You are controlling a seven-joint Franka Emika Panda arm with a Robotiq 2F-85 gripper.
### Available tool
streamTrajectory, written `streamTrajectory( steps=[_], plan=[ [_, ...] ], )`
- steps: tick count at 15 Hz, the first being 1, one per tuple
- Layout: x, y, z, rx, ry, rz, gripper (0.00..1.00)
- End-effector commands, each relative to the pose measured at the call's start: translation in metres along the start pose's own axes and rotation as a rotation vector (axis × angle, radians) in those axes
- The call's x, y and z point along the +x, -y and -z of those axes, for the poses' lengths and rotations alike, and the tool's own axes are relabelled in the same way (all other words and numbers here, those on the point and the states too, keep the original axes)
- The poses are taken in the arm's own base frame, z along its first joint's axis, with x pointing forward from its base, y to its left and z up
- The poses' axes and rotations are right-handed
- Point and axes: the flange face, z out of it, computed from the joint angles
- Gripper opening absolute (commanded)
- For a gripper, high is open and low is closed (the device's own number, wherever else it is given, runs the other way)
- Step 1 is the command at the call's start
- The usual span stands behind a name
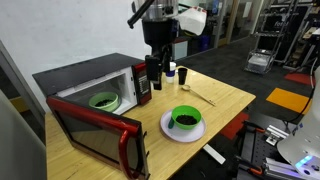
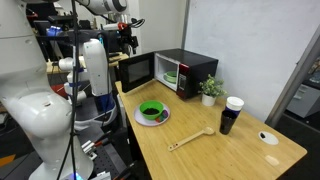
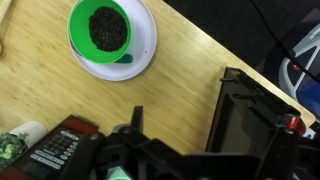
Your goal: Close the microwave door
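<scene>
The black microwave [image 1: 85,80] stands at the table's far end and also shows in an exterior view [image 2: 190,70]. Its red-trimmed door [image 1: 95,135] is swung wide open; it shows too in an exterior view [image 2: 135,70] and at the right of the wrist view [image 3: 250,120]. A green bowl [image 1: 103,100] sits inside the cavity. My gripper [image 1: 155,72] hangs above the table in front of the control panel, apart from the door. It looks open and empty in the wrist view [image 3: 180,125].
A green bowl of dark contents on a white plate [image 1: 183,120] sits mid-table, also in the wrist view [image 3: 110,30]. A dark cup [image 1: 184,76], a wooden spoon [image 1: 200,95] and a small plant [image 2: 211,90] stand near the microwave.
</scene>
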Motion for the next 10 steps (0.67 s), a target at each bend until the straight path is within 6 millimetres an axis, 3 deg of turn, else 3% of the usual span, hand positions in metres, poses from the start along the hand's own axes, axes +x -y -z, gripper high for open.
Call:
streamTrajectory(
  steps=[1, 5, 10],
  plan=[
    [0.033, 0.008, -0.005, 0.048, -0.011, 0.069, 1.0],
    [0.063, 0.039, -0.01, 0.088, -0.027, 0.151, 1.0],
    [0.089, 0.104, -0.025, 0.111, -0.023, 0.247, 1.0]
  ],
)
